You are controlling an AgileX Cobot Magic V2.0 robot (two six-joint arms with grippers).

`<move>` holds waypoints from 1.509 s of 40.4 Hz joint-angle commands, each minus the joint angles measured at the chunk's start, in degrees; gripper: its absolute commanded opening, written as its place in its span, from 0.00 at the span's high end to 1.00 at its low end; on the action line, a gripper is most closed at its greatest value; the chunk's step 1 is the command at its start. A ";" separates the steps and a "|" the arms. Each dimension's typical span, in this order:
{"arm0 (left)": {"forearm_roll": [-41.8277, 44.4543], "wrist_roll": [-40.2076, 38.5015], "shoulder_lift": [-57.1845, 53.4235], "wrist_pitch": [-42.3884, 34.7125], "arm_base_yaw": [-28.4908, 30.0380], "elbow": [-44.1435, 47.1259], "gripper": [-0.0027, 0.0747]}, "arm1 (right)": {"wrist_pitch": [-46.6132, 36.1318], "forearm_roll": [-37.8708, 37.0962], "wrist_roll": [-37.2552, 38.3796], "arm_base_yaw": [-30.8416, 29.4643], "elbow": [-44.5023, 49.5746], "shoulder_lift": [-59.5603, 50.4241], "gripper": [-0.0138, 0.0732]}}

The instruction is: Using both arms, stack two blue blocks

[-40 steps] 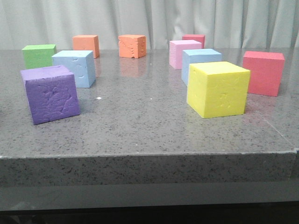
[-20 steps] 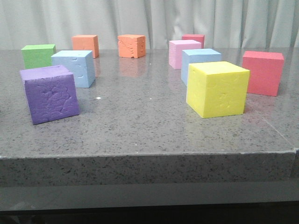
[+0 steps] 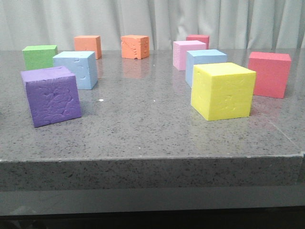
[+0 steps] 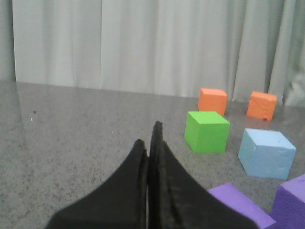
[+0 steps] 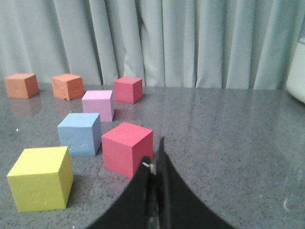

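Note:
One light blue block [image 3: 76, 69] sits on the left of the table, behind the purple cube [image 3: 50, 95]; it also shows in the left wrist view [image 4: 266, 153]. The other light blue block [image 3: 205, 59] sits on the right, behind the yellow cube [image 3: 222, 90]; it also shows in the right wrist view [image 5: 79, 134]. My left gripper [image 4: 148, 136] is shut and empty, off to the left of the green cube [image 4: 207, 131]. My right gripper [image 5: 155, 152] is shut and empty, well short of the red cube [image 5: 127, 148]. Neither gripper shows in the front view.
A green cube [image 3: 39, 56], two orange cubes [image 3: 87, 46] [image 3: 135, 46], a pale pink cube [image 3: 188, 53], a small dark red cube [image 3: 198, 39] and a red cube [image 3: 269, 74] stand on the grey stone table [image 3: 143, 119]. A curtain hangs behind.

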 commanded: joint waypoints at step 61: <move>-6.62 7.31 18.82 13.53 -0.43 -23.94 0.72 | 14.38 -0.29 -0.98 -0.37 -25.84 22.98 0.75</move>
